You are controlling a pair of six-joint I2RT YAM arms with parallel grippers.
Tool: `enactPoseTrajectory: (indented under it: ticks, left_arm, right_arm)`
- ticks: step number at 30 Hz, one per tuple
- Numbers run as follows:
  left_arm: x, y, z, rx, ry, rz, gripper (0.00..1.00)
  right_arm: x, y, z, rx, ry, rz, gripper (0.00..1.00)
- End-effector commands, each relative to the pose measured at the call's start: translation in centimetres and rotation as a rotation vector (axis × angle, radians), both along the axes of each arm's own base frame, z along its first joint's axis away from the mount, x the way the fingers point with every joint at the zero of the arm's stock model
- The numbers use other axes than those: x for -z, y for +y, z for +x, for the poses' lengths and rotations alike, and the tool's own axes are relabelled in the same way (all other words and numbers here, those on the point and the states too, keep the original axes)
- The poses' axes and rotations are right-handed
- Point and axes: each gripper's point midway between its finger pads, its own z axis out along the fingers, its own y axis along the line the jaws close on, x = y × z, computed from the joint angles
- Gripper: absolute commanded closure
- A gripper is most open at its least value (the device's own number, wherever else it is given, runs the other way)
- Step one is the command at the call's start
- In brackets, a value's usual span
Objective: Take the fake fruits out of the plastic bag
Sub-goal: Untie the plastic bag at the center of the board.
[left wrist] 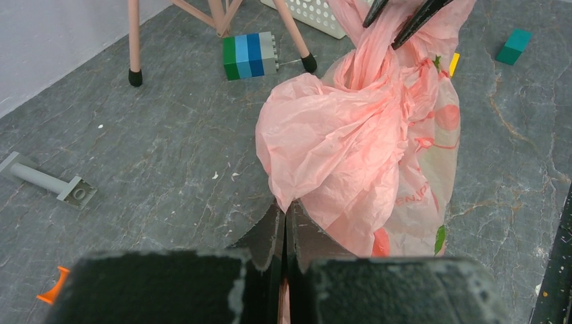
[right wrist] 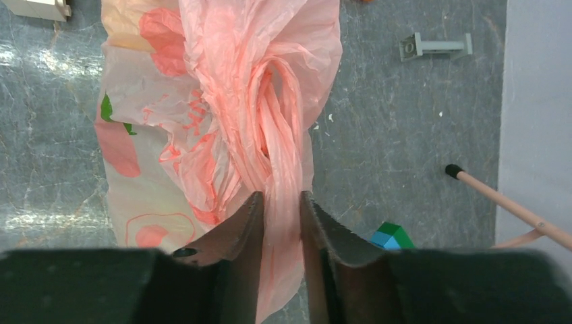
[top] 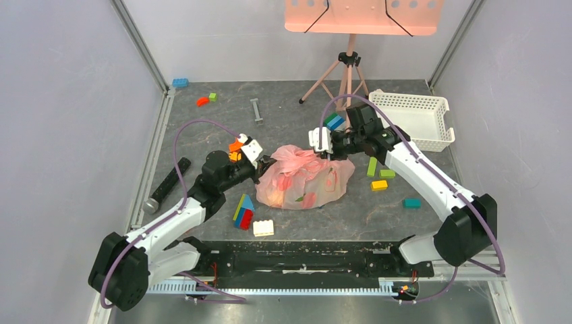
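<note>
Clenched nearest the lens, my left gripper (left wrist: 285,226) holds an edge of the bag (left wrist: 351,148); my right gripper (right wrist: 278,202) pinches its twisted handle. It lies mid-table between my arms, the fruits hidden inside. I judge this the opening step: next the mouth must be pulled apart and loosened. Blocks (top: 244,211) and a basket (top: 432,125) lie around, none obstructing.

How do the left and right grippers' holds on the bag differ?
Left gripper is shut on a thin edge of the plastic bag; right gripper has jaws apart around a thick twisted strand, grip unclear. Left gripper at the bag's left edge, right gripper at its far edge. Both touch it.
</note>
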Motion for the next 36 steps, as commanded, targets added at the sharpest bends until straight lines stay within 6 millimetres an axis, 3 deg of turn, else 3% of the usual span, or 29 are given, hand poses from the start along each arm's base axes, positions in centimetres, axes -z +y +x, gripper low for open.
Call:
enactPoseTrajectory:
  ticks: [1,4,7,24,36]
  left_arm:
    - [-2.8,-0.3,0.4,0.021,-0.087,-0.020,0.98]
    - [-2.9,-0.3,0.5,0.017,-0.090,-0.022,0.98]
    - [-3.0,-0.3,0.5,0.015,-0.088,-0.026,0.98]
    - [-3.7,1.0,1.1,-0.082,-0.089,-0.060,0.97]
    - [-3.4,1.4,1.5,-0.122,-0.070,-0.071,0.97]
  right_arm:
    - [-1.1,0.4,0.6,0.022,-0.014,0.023,0.79]
    - [-1.4,0.6,0.3,0.026,-0.008,0.049,0.93]
    - [-1.7,0.6,0.3,0.050,-0.013,0.081,1.00]
    - [-3.5,-1.6,0.9,0.396,-0.050,0.370,1.00]
    - [-5.1,-3.6,-0.1,0.595,-0.021,0.736,1.00]
